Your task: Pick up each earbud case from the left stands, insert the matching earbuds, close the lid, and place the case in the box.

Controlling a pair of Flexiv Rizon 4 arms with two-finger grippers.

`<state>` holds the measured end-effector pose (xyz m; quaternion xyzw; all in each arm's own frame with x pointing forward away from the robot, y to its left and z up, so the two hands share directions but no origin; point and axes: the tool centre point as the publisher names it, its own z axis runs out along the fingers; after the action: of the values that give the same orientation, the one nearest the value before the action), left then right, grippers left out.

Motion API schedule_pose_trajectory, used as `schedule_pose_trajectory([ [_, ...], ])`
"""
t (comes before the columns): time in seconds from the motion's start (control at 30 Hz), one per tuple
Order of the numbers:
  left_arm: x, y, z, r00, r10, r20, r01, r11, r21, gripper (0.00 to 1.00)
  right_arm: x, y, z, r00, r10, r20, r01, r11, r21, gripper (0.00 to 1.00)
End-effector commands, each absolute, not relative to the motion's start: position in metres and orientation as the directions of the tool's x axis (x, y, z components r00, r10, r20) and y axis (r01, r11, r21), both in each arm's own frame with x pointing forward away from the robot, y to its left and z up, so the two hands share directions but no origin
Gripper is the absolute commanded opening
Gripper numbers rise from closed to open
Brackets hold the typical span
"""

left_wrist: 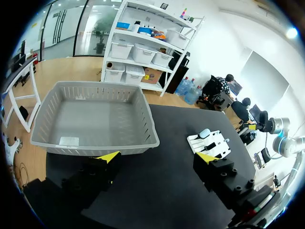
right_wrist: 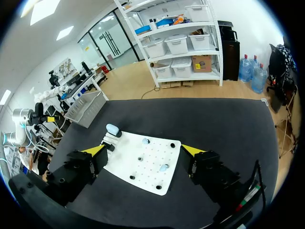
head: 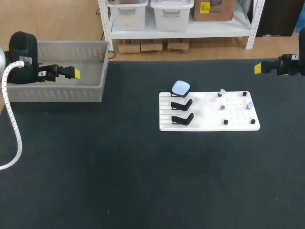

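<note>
A single light blue earbud case (head: 180, 87) rests on the rearmost black stand at the left end of the white board (head: 209, 123). The two nearer stands (head: 182, 104) are bare. Small pale earbuds (head: 222, 91) (head: 249, 103) sit among black pegs on the board's right half. My left gripper (head: 74, 73) hangs open over the grey box (head: 57, 93), holding nothing. My right gripper (head: 258, 68) is open at the table's far right, behind the board. The right wrist view shows the case (right_wrist: 112, 128) and earbuds (right_wrist: 146, 141) ahead of its empty fingers (right_wrist: 95, 149).
The grey slatted box (left_wrist: 95, 143) stands at the table's back left corner with a white label on its floor. The board (left_wrist: 212, 142) lies right of the middle. Dark mat covers the table around them.
</note>
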<state>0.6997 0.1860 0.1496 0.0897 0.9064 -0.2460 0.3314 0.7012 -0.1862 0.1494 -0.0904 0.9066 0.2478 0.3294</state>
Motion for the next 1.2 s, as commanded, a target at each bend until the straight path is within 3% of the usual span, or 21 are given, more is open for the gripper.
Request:
schedule_pose_trajectory([
  [0.03,0.7,0.185,0.151,-0.767,0.0,-0.641,0.32,0.867,-0.382,1.0,0.701,-0.186,0.15,-0.767,-0.001,-0.642,-0.326,0.862,0.388,1.0],
  [0.73,0.7,0.185,0.151,-0.767,0.0,-0.641,0.32,0.867,-0.382,1.0,0.701,-0.186,0.15,-0.767,-0.001,-0.642,-0.326,0.862,0.388,1.0],
  [0.93,0.707,0.179,0.163,-0.68,0.08,-0.729,0.487,0.792,-0.368,1.0,0.701,-0.186,0.15,-0.767,-0.001,-0.642,-0.326,0.862,0.388,1.0],
  [1.2,0.72,0.158,0.176,-0.496,0.277,-0.823,0.737,0.636,-0.23,1.0,0.701,-0.186,0.15,-0.767,-0.001,-0.642,-0.326,0.862,0.388,1.0],
])
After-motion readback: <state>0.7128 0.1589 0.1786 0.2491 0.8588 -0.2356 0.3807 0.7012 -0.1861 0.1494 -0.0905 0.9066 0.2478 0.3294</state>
